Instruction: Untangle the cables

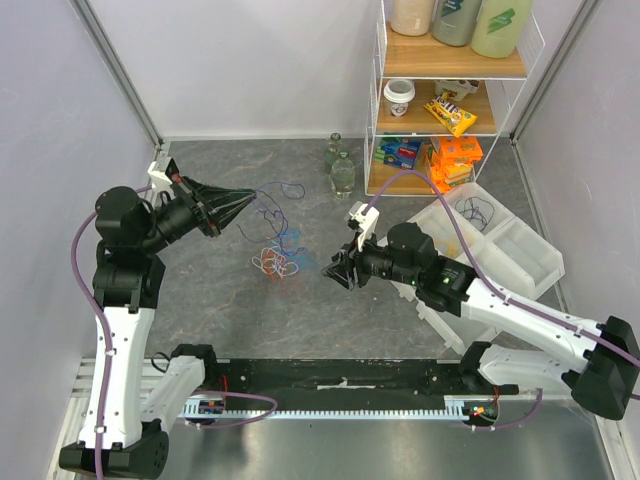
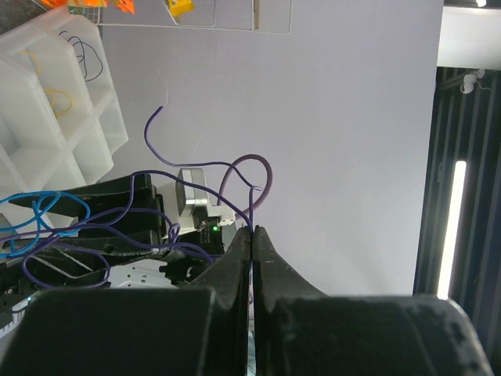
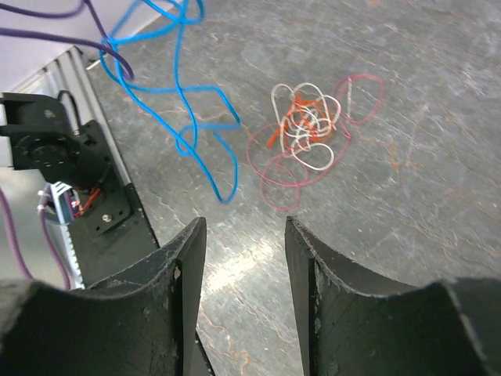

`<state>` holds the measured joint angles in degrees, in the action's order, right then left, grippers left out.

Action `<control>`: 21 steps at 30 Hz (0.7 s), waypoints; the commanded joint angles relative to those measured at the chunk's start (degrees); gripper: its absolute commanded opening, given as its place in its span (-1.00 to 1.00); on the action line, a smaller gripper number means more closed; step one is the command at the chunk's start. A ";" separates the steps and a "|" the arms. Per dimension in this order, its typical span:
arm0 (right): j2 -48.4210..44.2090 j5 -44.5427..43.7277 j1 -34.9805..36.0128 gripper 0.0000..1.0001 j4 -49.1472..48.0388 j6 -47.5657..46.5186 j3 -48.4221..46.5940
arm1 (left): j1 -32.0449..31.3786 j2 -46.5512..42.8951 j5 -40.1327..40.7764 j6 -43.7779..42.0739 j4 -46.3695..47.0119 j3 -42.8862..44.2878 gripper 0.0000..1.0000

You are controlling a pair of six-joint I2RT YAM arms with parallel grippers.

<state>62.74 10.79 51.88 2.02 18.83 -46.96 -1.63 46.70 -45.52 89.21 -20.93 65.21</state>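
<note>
Purple and blue are the strands lifted off the surface: the purple cable (image 1: pixel 283 188) runs in loose loops from the tips of the left gripper (image 1: pixel 250 198). The left wrist view shows those jaws pressed flat together on it, with its free end curling upward. A blue cable (image 1: pixel 288 238) is caught in the purple loops and hangs from them toward the table (image 1: pixel 230 310); whether its lowest loop touches the top cannot be told. Just beside it lies the tangle (image 1: pixel 272 263), a small knot of orange, white and red wire flat on the grey stone-patterned top, with thin red loops spread around it. The left arm is folded high, its gripper pointing right across the table. The right arm reaches in low from the right, and the right gripper (image 3: pixel 244 227) has its fingers parted with nothing between them, aimed at the knot but short of it. Bare tabletop lies in front of the knot and to its left. Behind it stand bottles (image 1: pixel 342 170) and a wire shelf (image 1: pixel 450 100). A white compartment bin (image 1: pixel 530 255) sits at the right — a few cables lie in it — and a black rail (image 1: pixel 340 375) borders the near edge.
</note>
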 commanded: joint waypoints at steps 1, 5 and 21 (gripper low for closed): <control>1.50 6.53 -0.02 0.05 -6.94 -0.55 -1.99 | -0.04 -0.82 -0.71 -0.53 0.63 1.85 -0.97; 2.47 6.61 -0.02 0.08 -8.79 -1.86 -1.99 | 0.05 -1.26 -0.98 -0.35 0.54 1.59 -0.97; 10.56 15.66 0.77 -0.38 -15.90 2.35 -6.04 | -0.04 -2.05 -0.98 0.09 0.27 1.32 -0.97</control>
<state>72.05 23.86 52.29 -9.61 20.51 -49.50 -1.63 45.04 -45.54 89.21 -20.97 65.21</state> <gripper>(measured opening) 0.355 0.023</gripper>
